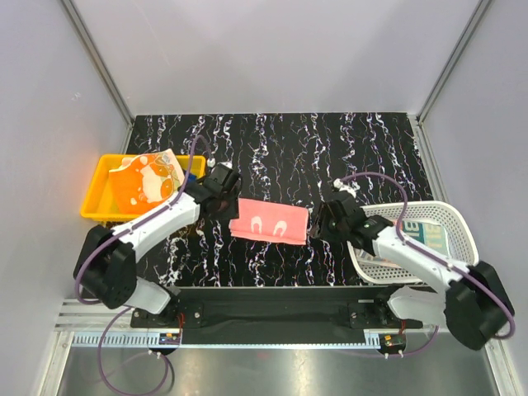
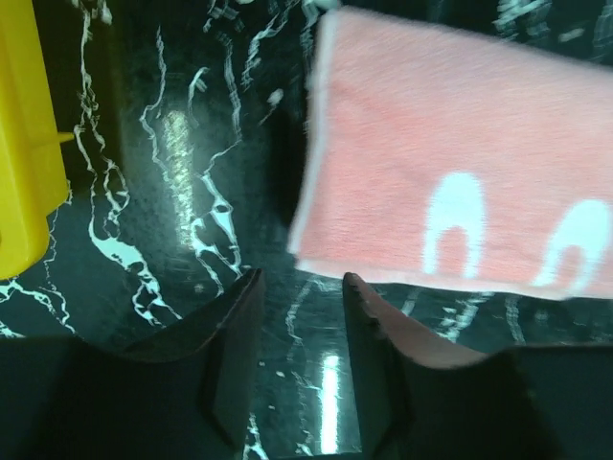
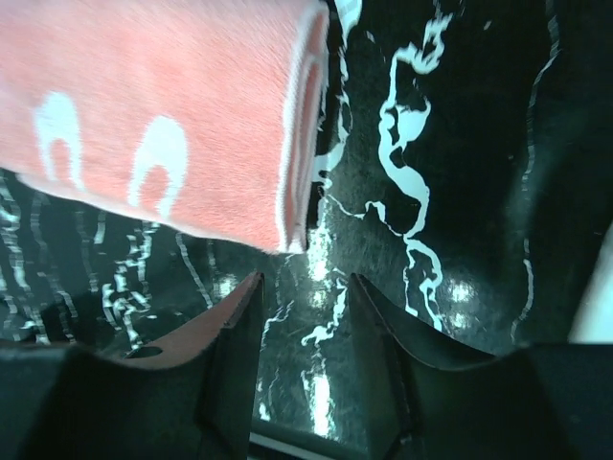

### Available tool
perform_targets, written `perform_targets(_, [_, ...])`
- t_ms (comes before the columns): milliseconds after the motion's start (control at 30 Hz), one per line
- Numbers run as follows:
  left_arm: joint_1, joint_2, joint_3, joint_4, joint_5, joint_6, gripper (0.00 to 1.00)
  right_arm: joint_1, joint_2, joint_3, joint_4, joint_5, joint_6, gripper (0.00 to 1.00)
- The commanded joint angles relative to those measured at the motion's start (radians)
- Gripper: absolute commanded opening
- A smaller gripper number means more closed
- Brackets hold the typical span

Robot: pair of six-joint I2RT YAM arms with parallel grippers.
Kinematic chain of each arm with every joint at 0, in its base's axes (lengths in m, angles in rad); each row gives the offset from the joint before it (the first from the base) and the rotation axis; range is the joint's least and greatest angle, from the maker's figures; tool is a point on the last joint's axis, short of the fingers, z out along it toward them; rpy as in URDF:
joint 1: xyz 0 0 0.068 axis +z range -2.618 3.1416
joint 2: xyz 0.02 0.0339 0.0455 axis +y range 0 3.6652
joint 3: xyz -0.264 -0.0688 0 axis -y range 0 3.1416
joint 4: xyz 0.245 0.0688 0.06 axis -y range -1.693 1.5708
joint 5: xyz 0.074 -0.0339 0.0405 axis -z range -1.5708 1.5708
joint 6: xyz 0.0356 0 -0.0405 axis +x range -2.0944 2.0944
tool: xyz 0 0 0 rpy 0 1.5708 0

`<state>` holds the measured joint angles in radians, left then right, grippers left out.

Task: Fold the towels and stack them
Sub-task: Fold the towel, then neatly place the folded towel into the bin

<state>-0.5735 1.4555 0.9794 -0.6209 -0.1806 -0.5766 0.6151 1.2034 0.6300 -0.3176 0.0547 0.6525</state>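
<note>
Top view: the pink towel [image 1: 267, 219] lies folded midway between the side edges of the worktop [image 1: 330, 148], long axis left-right. The left claw [image 1: 232, 205] and right claw [image 1: 318, 220] sit just beside its opposite short ends, equally near.

Left wrist: the left claw is part-open and empty, with the pink towel ahead-right.

Right wrist: the right claw is likewise part-open and empty, with the pink towel ahead-left.

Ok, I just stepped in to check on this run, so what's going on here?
A folded pink towel lies flat mid-table between the two arms. The left gripper is at its left end and the right gripper at its right end, both open and holding nothing. An orange cartoon towel lies in the yellow tray, and another printed towel is in the white basket.
</note>
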Motion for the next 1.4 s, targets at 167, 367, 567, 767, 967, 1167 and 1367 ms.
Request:
perform_targets(167, [-0.247,0.083,0.255,-0.013,-0.106,-0.097,0.57,0.008,-0.356,0.197,-0.279,0.226,0.004,0.48])
perform_targets(367, [-0.387,0.376,0.465,-0.005,-0.207,-0.206,0.63,0.009,-0.550,0.341,-0.403,0.286,-0.030,0.50])
perform_targets(567, [-0.459,0.589,0.660,-0.056,-0.299,-0.298,0.63,0.008,-0.611,0.465,-0.495,0.306,-0.067,0.51])
perform_targets(767, [-0.486,0.707,0.774,-0.100,-0.306,-0.308,0.64,0.009,-0.642,0.485,-0.532,0.304,-0.080,0.51])
perform_targets(967, [-0.497,0.764,0.757,-0.135,-0.365,-0.348,0.63,0.009,-0.660,0.473,-0.537,0.284,-0.082,0.52])
perform_targets(1167, [-0.506,0.807,0.733,-0.108,-0.350,-0.345,0.58,0.008,-0.673,0.473,-0.545,0.272,-0.082,0.52])
perform_targets(1367, [-0.511,0.832,0.677,-0.076,-0.332,-0.359,0.25,0.008,-0.683,0.479,-0.555,0.264,-0.082,0.52])
